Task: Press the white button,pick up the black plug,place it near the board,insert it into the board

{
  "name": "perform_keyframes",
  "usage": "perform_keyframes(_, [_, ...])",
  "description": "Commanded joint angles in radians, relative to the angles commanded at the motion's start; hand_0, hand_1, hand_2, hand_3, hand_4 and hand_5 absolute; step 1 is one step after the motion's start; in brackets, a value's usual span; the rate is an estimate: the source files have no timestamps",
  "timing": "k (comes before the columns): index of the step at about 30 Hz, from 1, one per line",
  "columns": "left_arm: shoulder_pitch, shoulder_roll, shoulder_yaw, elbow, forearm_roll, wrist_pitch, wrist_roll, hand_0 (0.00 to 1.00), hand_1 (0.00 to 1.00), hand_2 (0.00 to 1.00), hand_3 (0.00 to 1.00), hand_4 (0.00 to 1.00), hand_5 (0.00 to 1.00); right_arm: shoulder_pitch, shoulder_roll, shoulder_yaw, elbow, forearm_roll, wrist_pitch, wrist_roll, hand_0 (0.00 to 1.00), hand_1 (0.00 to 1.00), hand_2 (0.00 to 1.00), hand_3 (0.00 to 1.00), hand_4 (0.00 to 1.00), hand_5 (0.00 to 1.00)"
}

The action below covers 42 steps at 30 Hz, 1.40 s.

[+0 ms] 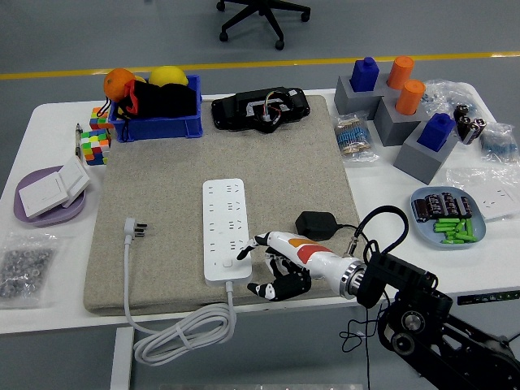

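A white power strip [226, 230] lies lengthwise on the grey mat [162, 187], its small white button [228, 264] at the near end. The black plug [315, 223] rests on the mat just right of the strip, its black cord trailing right. My right hand [264, 264] reaches in from the lower right, holds nothing and sits at the strip's near right corner. Its black index fingertip is over the strip's top close to the button, and the other black fingers [272, 288] hang loosely over the mat. The left arm is out of the picture.
The strip's white cable [183, 333] coils off the near table edge and ends in a white plug [134, 230] on the mat's left. A blue bin [158, 127], a black device [260, 110], grey blocks [382, 110], a battery plate [449, 218] and a purple plate [32, 213] surround the mat.
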Motion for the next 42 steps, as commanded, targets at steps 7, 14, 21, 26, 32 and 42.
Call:
perform_keyframes(7, [0.0,-0.001,0.0,0.0,-0.002,0.0,0.001,0.779,0.73,0.69,0.765,0.521,0.487,0.015,0.005,-0.038,-0.015,-0.024,-0.027,-0.002,0.002,0.002,0.152,0.772,0.612,0.13])
perform_keyframes(14, [0.001,-0.001,-0.003,0.0,0.003,-0.002,0.002,0.779,0.73,0.69,0.765,0.521,0.489,0.037,0.018,-0.077,-0.051,-0.058,-0.055,-0.001,0.002,0.002,0.15,0.768,0.608,0.137])
perform_keyframes(21, [0.0,0.0,-0.001,0.0,0.001,-0.003,0.002,0.779,0.73,0.69,0.765,0.521,0.486,0.077,0.039,-0.102,-0.107,-0.074,-0.061,0.001,0.002,0.002,0.149,0.762,0.586,0.146])
perform_keyframes(26, [0.0,0.001,0.002,0.0,-0.007,-0.002,0.002,0.78,0.73,0.689,0.765,0.52,0.484,0.087,0.047,-0.109,-0.132,-0.083,-0.068,-0.001,0.002,0.002,0.146,0.763,0.573,0.149])
perform_keyframes(32, [0.001,0.001,-0.002,0.0,-0.007,-0.001,0.003,0.78,0.729,0.689,0.765,0.52,0.488,0.089,0.051,-0.116,-0.144,-0.084,-0.068,-0.003,0.002,0.002,0.146,0.757,0.574,0.15])
perform_keyframes(42, [0.003,0.002,-0.004,0.0,0.004,-0.004,0.003,0.779,0.73,0.689,0.765,0.519,0.489,0.084,0.06,-0.129,-0.159,-0.082,-0.068,-0.018,0.002,0.002,0.141,0.749,0.543,0.119])
